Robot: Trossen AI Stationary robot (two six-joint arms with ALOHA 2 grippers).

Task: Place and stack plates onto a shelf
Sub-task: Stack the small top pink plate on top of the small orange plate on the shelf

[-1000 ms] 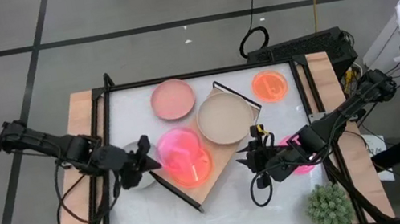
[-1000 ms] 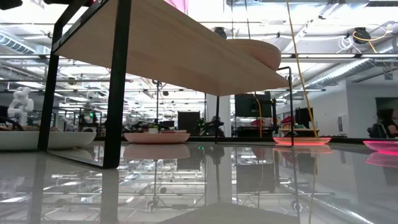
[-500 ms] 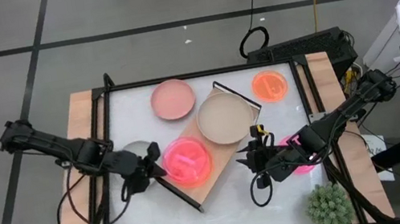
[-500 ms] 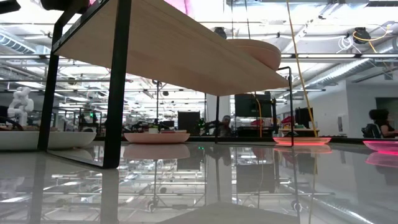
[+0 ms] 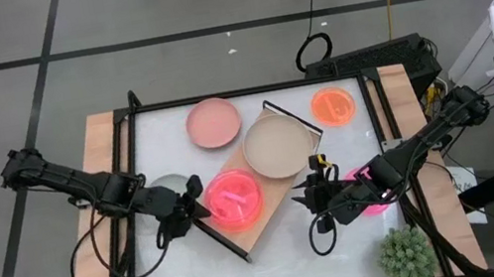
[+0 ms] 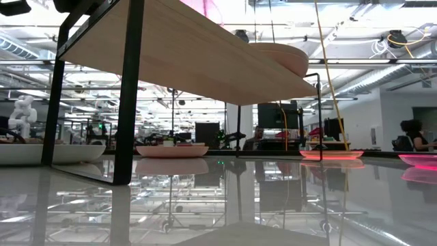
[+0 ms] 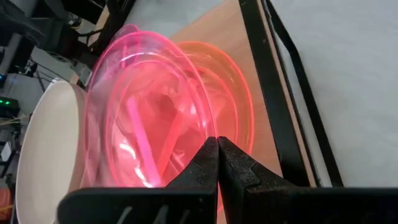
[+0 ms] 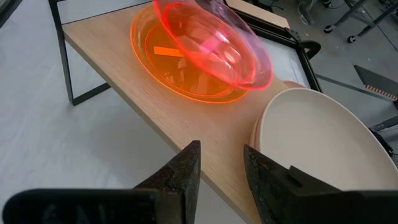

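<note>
Left gripper [image 5: 189, 200] pinched closed mid-table; right gripper [image 5: 309, 198] fingers [image 8: 180, 171] slightly parted, waiting opposite.

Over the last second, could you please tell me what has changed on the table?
The left gripper has moved further in over the shelf, carrying the neon pink plate with it. The plate was more tilted before; now it sits nearly over the orange plate on the shelf, one edge raised, with the fingers shut on its rim. The right gripper, the beige plate and the other plates stayed put.

Text on plates: none could be read.
Text on shelf: none could be read.
Labels, brands, numbers or signs elsewhere: none were legible.
</note>
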